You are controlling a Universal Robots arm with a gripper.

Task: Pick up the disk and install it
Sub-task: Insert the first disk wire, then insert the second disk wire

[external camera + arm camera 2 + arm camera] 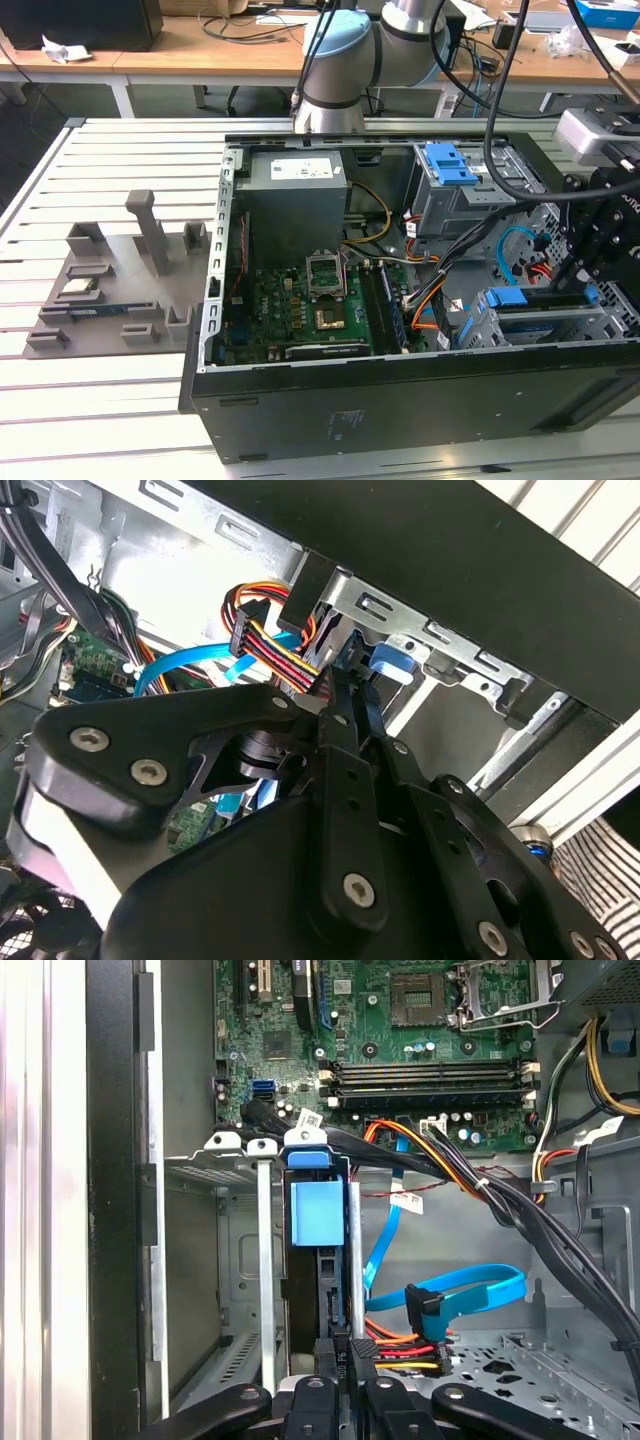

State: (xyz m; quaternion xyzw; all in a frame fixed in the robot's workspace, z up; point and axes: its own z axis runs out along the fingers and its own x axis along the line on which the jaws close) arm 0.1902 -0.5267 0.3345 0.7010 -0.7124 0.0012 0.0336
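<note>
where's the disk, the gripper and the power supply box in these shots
disk point(318, 1215), first wrist view, on its blue end tab in the metal drive cage.
gripper point(349, 1352), first wrist view, between its fingertips at the disk's near edge.
power supply box point(297, 205), exterior view, on its grey side wall.

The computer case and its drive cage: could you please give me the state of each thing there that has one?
computer case: open, side panel off.
disk: standing on edge in a slot of the drive cage.
gripper: down at the drive cage, close to the disk's edge.
</note>
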